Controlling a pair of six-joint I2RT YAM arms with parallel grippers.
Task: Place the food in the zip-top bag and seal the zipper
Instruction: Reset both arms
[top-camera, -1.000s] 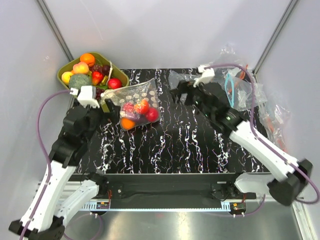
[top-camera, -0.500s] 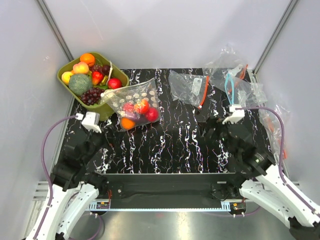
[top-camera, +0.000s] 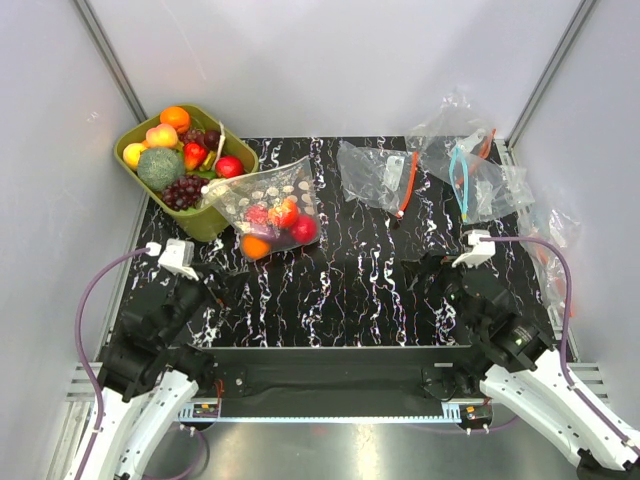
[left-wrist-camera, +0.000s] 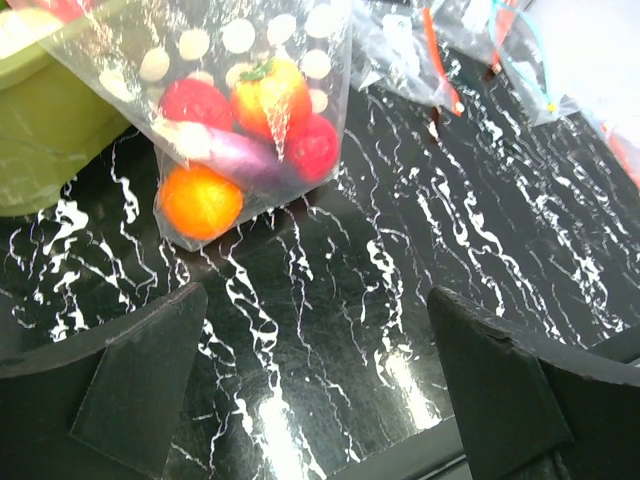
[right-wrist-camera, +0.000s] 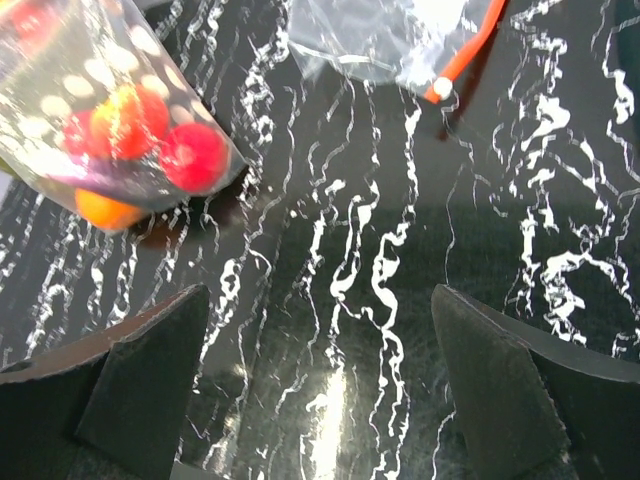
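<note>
Left claw (left-wrist-camera: 320, 390) spread, empty; right claw (right-wrist-camera: 320, 390) likewise, both at near counter (left-wrist-camera: 400, 250) edge. Food (left-wrist-camera: 200, 200) inside zip-top bag (left-wrist-camera: 300, 60); if zipper (top-camera: 255, 177) gapes, pinch one end, slide along.

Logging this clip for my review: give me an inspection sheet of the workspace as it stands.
Surface: black marbled table, no spills seen.
Job's things: dotted zip-top bag holds the food and leans on the green tub; whether the zipper is sealed cannot be told.
Clutter: toy produce in the tub; orange-strip bag and blue-strip bag at the far right.
Grippers: left gripper and right gripper open, empty, over the near table.
Cables: purple cables loop off both wrists, clear of the bags.
Surroundings: plain pale walls; nothing else seen.
</note>
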